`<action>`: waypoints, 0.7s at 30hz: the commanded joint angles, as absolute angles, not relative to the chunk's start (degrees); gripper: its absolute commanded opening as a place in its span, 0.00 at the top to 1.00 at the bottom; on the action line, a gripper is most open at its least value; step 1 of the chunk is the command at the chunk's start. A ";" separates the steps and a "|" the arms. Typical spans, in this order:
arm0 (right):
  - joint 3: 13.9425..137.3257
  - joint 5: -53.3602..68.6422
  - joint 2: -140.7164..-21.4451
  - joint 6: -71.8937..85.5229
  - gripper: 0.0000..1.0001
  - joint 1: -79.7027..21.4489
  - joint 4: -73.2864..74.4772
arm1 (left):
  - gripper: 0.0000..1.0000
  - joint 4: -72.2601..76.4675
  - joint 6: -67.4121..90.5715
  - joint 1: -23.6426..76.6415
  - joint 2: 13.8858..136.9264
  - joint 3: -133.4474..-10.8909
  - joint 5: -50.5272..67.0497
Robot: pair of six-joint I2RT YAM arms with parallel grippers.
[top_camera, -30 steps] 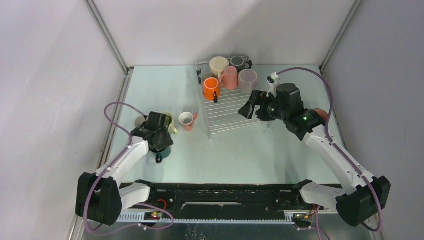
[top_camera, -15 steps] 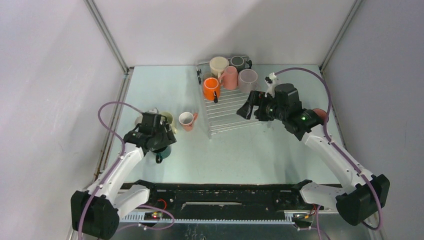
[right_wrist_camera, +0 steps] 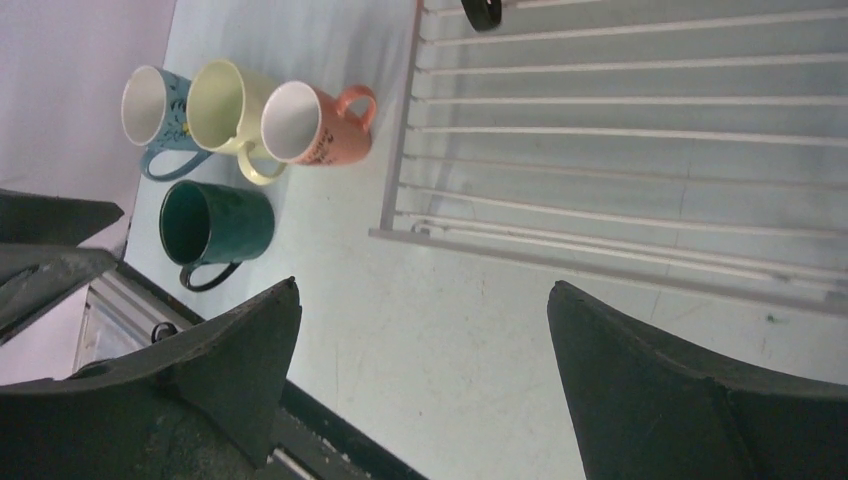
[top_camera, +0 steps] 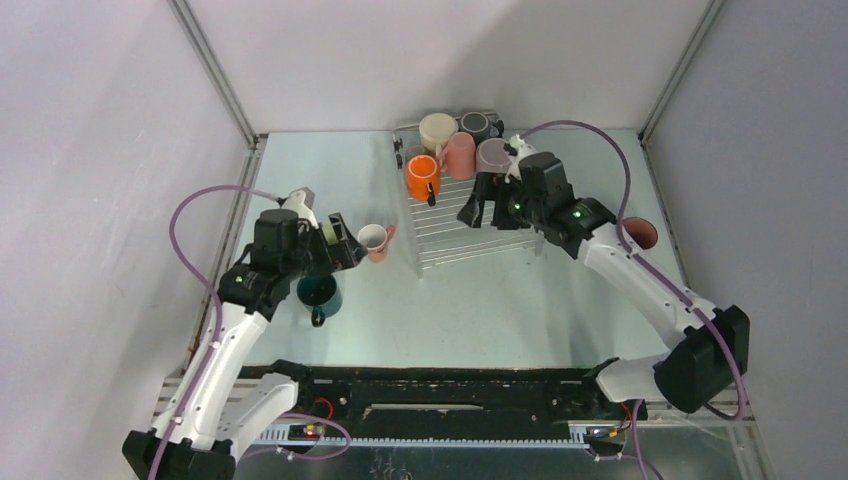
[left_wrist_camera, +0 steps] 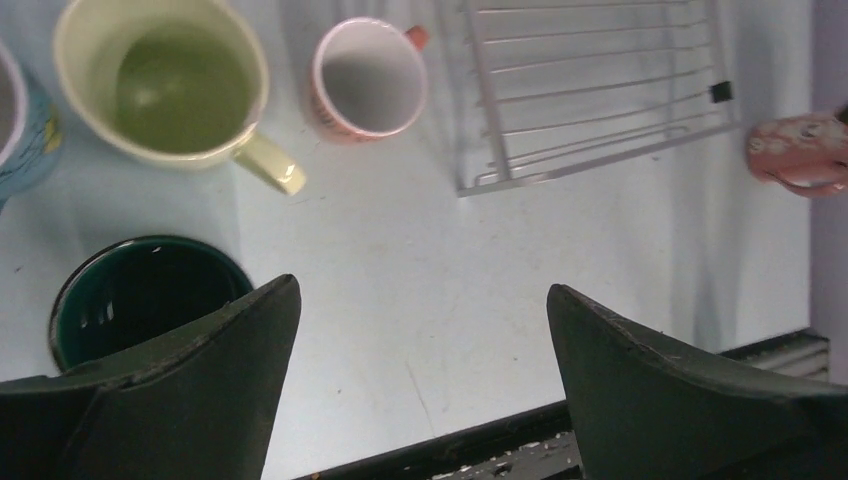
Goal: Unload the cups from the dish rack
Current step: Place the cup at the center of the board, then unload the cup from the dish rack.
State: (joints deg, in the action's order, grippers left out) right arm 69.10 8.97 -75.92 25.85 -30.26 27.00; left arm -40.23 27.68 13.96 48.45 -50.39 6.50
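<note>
Right tool (top_camera: 478,210) wide open, empty; cups (top_camera: 460,155) sit in the rack (top_camera: 470,238) just far of it, I think

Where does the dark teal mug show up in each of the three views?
Top external: dark teal mug left of centre, below-left of the salmon mug.
Left wrist: the mug at lower left, below the pale yellow mug.
Right wrist: the mug at left, below the pale yellow mug.
Shared landmark: the salmon mug by the dish rack corner, in all three views.
</note>
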 commanded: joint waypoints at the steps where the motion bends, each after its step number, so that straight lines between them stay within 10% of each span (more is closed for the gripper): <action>1: 75.71 5.03 -81.40 20.60 0.00 -32.31 23.24 | 0.00 -33.37 25.98 13.62 48.09 -53.40 16.32; 21: 101.49 -3.28 -115.47 6.53 0.13 -35.46 18.93 | 0.00 -26.04 26.88 14.15 50.52 -54.87 29.17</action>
State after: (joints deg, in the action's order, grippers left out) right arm 96.42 -1.34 -111.42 9.50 -34.98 21.54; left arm -28.18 27.46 14.09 50.59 -51.40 26.37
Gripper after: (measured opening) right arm 0.905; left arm 0.996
